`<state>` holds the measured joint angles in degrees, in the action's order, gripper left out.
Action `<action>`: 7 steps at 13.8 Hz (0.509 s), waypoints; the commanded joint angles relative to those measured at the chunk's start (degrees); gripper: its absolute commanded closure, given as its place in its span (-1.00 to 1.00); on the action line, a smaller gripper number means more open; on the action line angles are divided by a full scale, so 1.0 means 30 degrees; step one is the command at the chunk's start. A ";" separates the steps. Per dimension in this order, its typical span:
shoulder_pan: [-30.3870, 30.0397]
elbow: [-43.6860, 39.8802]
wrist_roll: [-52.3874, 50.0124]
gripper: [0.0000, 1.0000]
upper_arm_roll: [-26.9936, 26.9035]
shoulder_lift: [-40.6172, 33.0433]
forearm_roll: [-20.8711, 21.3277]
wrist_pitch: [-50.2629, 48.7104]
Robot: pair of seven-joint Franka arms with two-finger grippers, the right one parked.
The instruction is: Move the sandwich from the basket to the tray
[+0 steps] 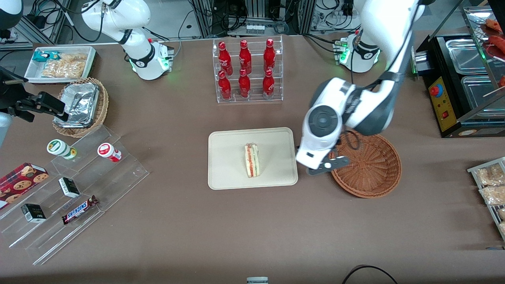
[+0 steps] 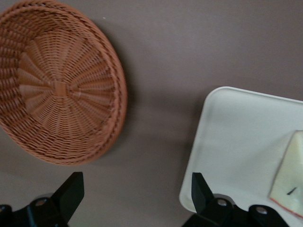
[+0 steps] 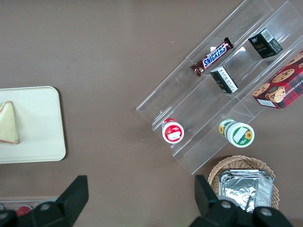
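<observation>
Black fingers [image 2: 71,194] on the gripper [image 2: 135,196] are spread wide with nothing between them, just bare brown tabletop [image 2: 189,47] showing through the gap. From the front you can see the gripper [image 1: 329,163] hanging over the strip of tabletop between the tray [image 1: 229,173] and the basket [image 1: 375,173], right at the basket's rim.

Wrist cam shows the reddish-brown wicker basket [image 2: 57,85] with nothing in it, and the cream tray's rounded corner [image 2: 227,156] close to one fingertip.

Sandwich [image 1: 251,159] is lying on the tray, roughly in the middle, with the red, pink and green filling edge showing in the front view. You can catch a pale corner of the sandwich [image 2: 289,177] from the wrist cam too.

Farther from the front camera than the tray is a clear rack of red bottles [image 1: 246,69]. Toward the parked arm's end of the tabletop there's a clear stepped display [image 1: 71,197] with a Snickers bar [image 1: 80,210] on it.
</observation>
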<state>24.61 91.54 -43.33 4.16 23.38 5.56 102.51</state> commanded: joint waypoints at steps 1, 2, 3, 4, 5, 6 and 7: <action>-0.1488 0.2411 0.1929 -1.00 0.0167 -0.2572 0.0081 0.0078; -0.1987 0.2763 0.2660 -1.00 0.0167 -0.3129 0.0022 -0.0010; -0.2427 0.3289 0.3509 -1.00 0.0196 -0.3714 -0.0008 -0.0068; -0.2866 0.3990 0.4242 -1.00 0.0197 -0.4358 -0.0066 -0.0040; -0.3393 0.4577 0.4917 -1.00 0.0197 -0.5032 -0.0327 -0.0040; -0.3920 0.4902 0.5678 -1.00 0.0255 -0.5590 -0.0707 -0.0098; -0.4563 0.5021 0.6584 -1.00 0.0458 -0.6088 -0.1233 -0.0301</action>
<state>14.08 102.89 -27.83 4.25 10.10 4.15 102.23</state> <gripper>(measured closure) 0.000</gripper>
